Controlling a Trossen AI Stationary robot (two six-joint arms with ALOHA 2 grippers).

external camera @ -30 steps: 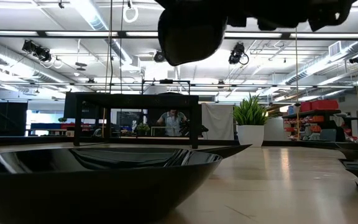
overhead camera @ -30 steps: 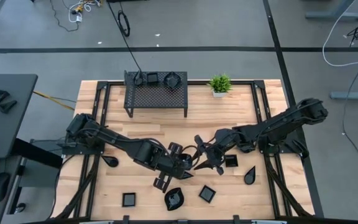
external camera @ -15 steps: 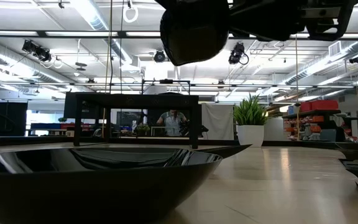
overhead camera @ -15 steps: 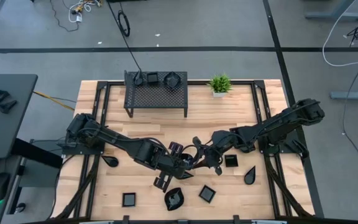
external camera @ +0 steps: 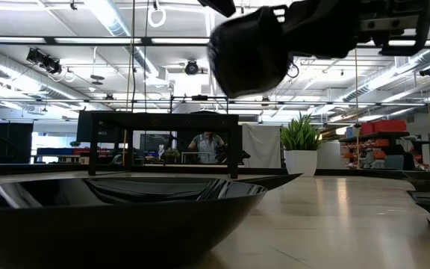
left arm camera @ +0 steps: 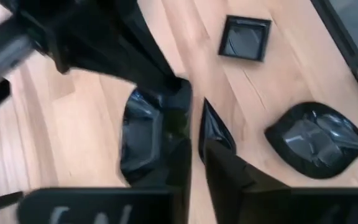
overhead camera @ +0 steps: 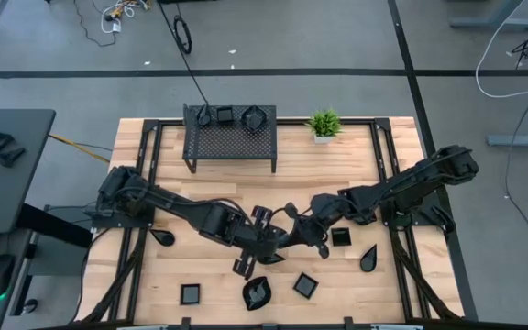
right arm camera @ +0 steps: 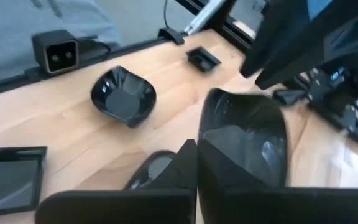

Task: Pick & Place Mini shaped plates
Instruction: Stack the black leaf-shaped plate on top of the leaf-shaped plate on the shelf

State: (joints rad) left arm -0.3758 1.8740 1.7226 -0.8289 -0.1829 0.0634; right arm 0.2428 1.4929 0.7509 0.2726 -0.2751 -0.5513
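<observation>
Glossy black mini plates (overhead camera: 257, 293) scattered near front edge — one (right arm camera: 244, 140) gripper-held.

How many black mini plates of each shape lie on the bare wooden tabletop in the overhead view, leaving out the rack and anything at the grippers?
Square plates: 3
Teardrop plates: 3
Wavy-rim plates: 1
Total: 7

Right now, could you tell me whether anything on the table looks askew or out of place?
Only one thing: a mini plate hangs steeply tilted above the table's middle, pinched at its rim by the right hand, with the left hand close against it. It looks like a handover, not a mishap.
</observation>
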